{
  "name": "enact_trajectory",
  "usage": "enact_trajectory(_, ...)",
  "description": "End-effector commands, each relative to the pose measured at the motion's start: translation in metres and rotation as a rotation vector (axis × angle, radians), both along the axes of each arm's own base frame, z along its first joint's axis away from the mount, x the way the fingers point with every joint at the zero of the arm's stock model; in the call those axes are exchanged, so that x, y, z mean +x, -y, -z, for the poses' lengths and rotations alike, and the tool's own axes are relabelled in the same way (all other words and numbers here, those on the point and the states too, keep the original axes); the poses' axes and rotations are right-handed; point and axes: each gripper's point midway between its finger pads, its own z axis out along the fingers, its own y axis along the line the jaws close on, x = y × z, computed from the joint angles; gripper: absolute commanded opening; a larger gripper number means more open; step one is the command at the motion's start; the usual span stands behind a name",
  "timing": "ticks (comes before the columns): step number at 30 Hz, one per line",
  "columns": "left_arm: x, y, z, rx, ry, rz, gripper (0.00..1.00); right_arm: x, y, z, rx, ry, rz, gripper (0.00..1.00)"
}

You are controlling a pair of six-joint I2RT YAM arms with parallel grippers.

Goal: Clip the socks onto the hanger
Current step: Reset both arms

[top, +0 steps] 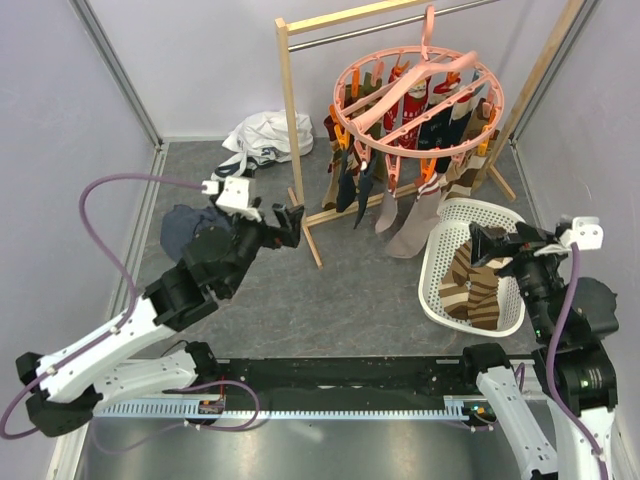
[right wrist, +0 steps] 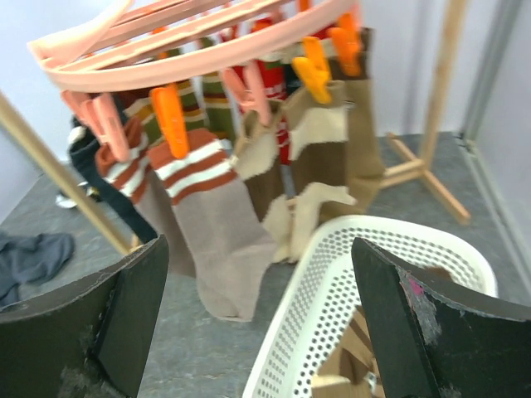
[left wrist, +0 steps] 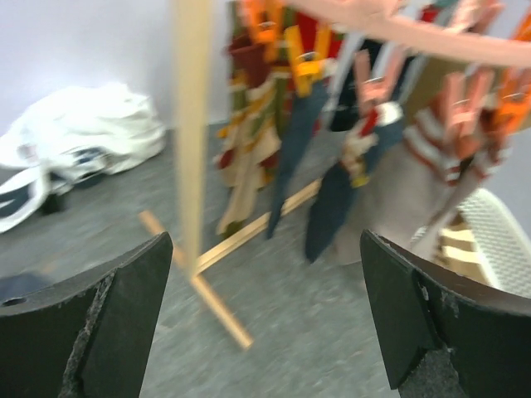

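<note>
purple cable (top: 100, 190) loops off the left arm at far left. dark blue-grey bundle (top: 178, 225) lies on the table (top: 370, 300) just behind the left wrist and is partly covered by it. white garment (top: 262, 135) is crumpled at the back wall, left of the wooden rail (top: 289, 120).

left gripper (top: 287, 222): jaws spread wide with nothing between them, sitting just left of the rail's near upright. in its wrist view that upright crosses left of centre, to the left of the hung socks. that view is blurred, so clip detail is unreadable.

centre: hanger (top: 420, 95) hangs by its hook from the rail's metal bar (top: 350, 35), ring tilted, pink and orange clips all round. clipped socks (top: 408, 222) dangle under it, the lowest toes near the rail's base bar. the ones at the back are hidden behind the front row, so i can't count them.

right: white basket (top: 432, 262) is on the table just right of and below the hanger, its far rim close to the hanging tan sock; i can't tell if they touch. loose socks (top: 475, 290), striped brown and cream, are piled inside. right gripper (top: 488, 250) hangs over the basket, jaws wide, holding nothing. in its wrist view the basket is cut off at the bottom edge and its contents are mostly hidden behind the right finger.
</note>
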Motion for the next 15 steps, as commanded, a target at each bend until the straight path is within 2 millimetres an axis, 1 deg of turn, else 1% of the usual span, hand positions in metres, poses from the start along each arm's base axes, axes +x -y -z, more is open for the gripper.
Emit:
enact_trajectory(1, -0.009, -0.054, 0.030, 0.063, -0.029, -0.161, 1.00, -0.023, 0.031, 0.005, -0.001, -0.023, 0.156, 0.98)
enact_trajectory(2, -0.011, -0.063, 0.034, 0.057, -0.034, -0.190, 1.00, -0.026, 0.035, 0.006, 0.001, -0.021, 0.176, 0.98)
enact_trajectory(3, -0.016, -0.073, 0.042, 0.064, -0.046, -0.201, 1.00, -0.031, 0.036, 0.007, 0.006, -0.022, 0.178, 0.98)
enact_trajectory(5, -0.022, -0.086, 0.047, 0.045, -0.055, -0.227, 1.00, -0.035, 0.038, 0.010, 0.014, -0.025, 0.182, 0.98)
enact_trajectory(6, -0.024, -0.091, 0.061, 0.069, -0.075, -0.238, 1.00, -0.038, 0.038, 0.011, 0.019, -0.020, 0.182, 0.98)
enact_trajectory(7, -0.029, -0.102, 0.060, 0.028, -0.066, -0.252, 1.00, -0.039, 0.038, 0.012, 0.017, -0.021, 0.180, 0.98)
enact_trajectory(8, -0.032, -0.108, 0.065, 0.034, -0.069, -0.264, 1.00, -0.040, 0.038, 0.014, 0.017, -0.022, 0.177, 0.98)
enact_trajectory(9, -0.034, -0.114, 0.080, 0.062, -0.084, -0.273, 1.00, -0.041, 0.038, 0.016, 0.017, -0.023, 0.179, 0.98)
enact_trajectory(10, -0.040, -0.122, 0.080, 0.031, -0.079, -0.276, 1.00, -0.042, 0.039, 0.017, 0.019, -0.026, 0.183, 0.98)
enact_trajectory(11, -0.042, -0.128, 0.083, 0.030, -0.079, -0.287, 1.00, -0.043, 0.039, 0.018, 0.026, -0.026, 0.180, 0.98)
enact_trajectory(12, -0.044, -0.132, 0.096, 0.055, -0.091, -0.292, 1.00, -0.044, 0.039, 0.018, 0.028, -0.019, 0.178, 0.98)
enact_trajectory(13, -0.048, -0.138, 0.095, 0.031, -0.081, -0.298, 1.00, -0.045, 0.040, 0.017, 0.029, -0.016, 0.180, 0.98)
enact_trajectory(14, -0.049, -0.143, 0.099, 0.034, -0.081, -0.316, 1.00, -0.046, 0.040, 0.017, 0.034, -0.012, 0.176, 0.98)
enact_trajectory(15, -0.048, -0.145, 0.109, 0.060, -0.086, -0.326, 1.00, -0.046, 0.041, 0.017, 0.038, -0.012, 0.185, 0.98)
